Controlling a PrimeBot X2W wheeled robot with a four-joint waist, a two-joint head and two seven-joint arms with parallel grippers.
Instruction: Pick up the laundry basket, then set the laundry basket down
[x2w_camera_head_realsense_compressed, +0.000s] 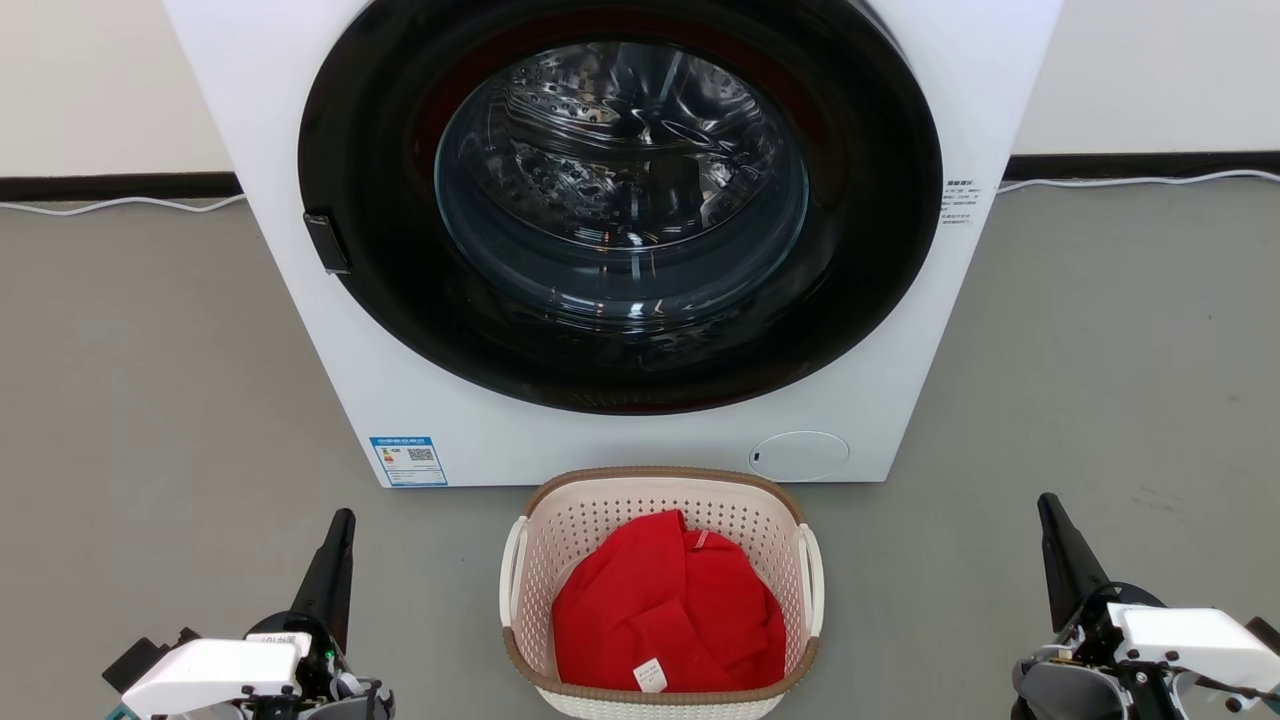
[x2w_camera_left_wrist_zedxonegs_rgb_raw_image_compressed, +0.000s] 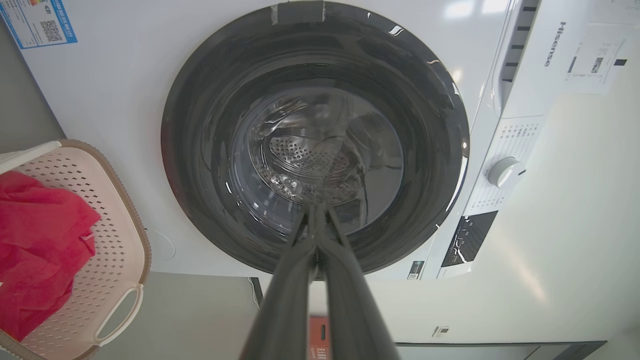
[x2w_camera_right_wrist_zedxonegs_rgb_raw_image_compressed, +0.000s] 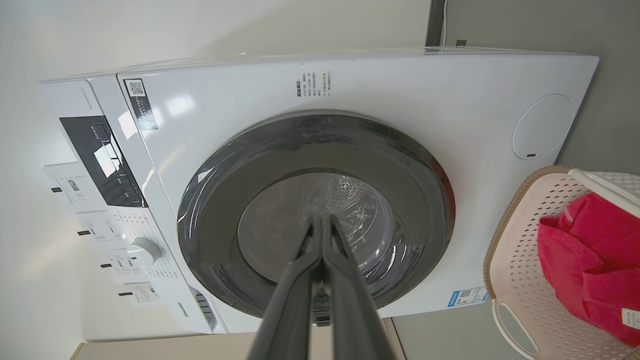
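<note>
Grey floor (x2w_camera_head_realsense_compressed: 150, 400) spans the head view. A white front-load washer (x2w_camera_head_realsense_compressed: 400, 400) stands on it straight ahead of me. Its round dark door (x2w_camera_head_realsense_compressed: 880, 200) looks shut, and the steel drum (x2w_camera_head_realsense_compressed: 620, 130) shows thru the glass. The laundry basket (x2w_camera_head_realsense_compressed: 620, 520) sits upright on the floor just in front of the washer's bottom edge, approx. centred betw. my two arms and touching neither. It has cream perforated walls, a brown woven-look rim and one white loop handle (x2w_camera_head_realsense_compressed: 812, 580) per side. A red garment (x2w_camera_head_realsense_compressed: 670, 610) lies bunched inside, filling most of the bottom. The left gripper (x2w_camera_head_realsense_compressed: 340, 525) is at lower left of the head view, well apart from the basket. Its fingers are pressed fully together w/ nothing betw. them, pointing toward the washer. The right gripper (x2w_camera_head_realsense_compressed: 1050, 510) is at lower right in the same condition: closed tight, empty, clear of the basket. Both wrist views show the fingertips meeting against the door glass background. A round white cover (x2w_camera_head_realsense_compressed: 798, 455) sits at the washer's lower right corner and a blue label (x2w_camera_head_realsense_compressed: 408, 460) at its lower left. Smallest item is a white tag (x2w_camera_head_realsense_compressed: 650, 675) on the garment's near edge.
</note>
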